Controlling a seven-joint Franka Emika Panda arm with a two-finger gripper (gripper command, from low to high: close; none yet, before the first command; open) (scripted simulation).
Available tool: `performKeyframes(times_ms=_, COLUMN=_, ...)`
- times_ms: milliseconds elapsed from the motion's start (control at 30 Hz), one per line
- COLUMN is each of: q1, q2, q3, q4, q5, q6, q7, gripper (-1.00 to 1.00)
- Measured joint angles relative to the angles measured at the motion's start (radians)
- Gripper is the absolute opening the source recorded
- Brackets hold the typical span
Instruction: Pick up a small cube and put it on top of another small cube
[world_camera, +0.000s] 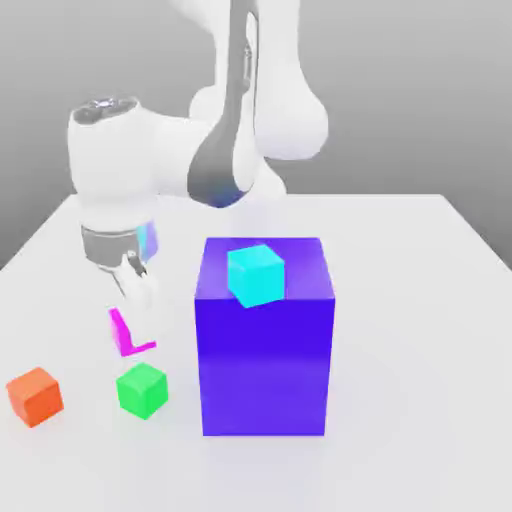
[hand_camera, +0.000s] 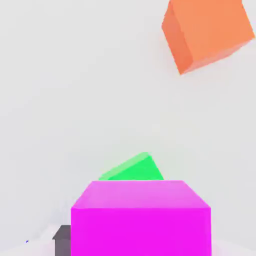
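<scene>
Bright, even light; faint soft shadows

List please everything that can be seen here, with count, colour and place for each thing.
pink cube: 1, magenta, held in the gripper above the table, beside the green cube
green cube: 1, green, on the table between the orange cube and the block
orange cube: 1, orange, on the table at the exterior view's left
cyan cube: 1, cyan, on top of the block
block: 1, large, blue-purple, standing on the table
table: 1, white
gripper: 1, white, holding the pink cube
arm: 1, white, behind the block
</scene>
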Motion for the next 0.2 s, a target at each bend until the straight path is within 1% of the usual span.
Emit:
performKeyframes(times_ms=100, q1=0.0, q2=0.105, q3=-0.013, q4=0.003, q5=-0.036, q6=0.101, q7=0.026, gripper=-1.0)
performKeyframes(times_ms=133, q1=0.001, q2=0.132, q3=-0.016, q4=0.004, q5=-0.047, q6=0.127, q7=0.034, gripper=1.0)
performKeyframes(times_ms=200, q1=0.001, q2=0.132, q3=-0.016, q4=0.004, q5=-0.047, q6=0.127, q7=0.034, gripper=1.0)
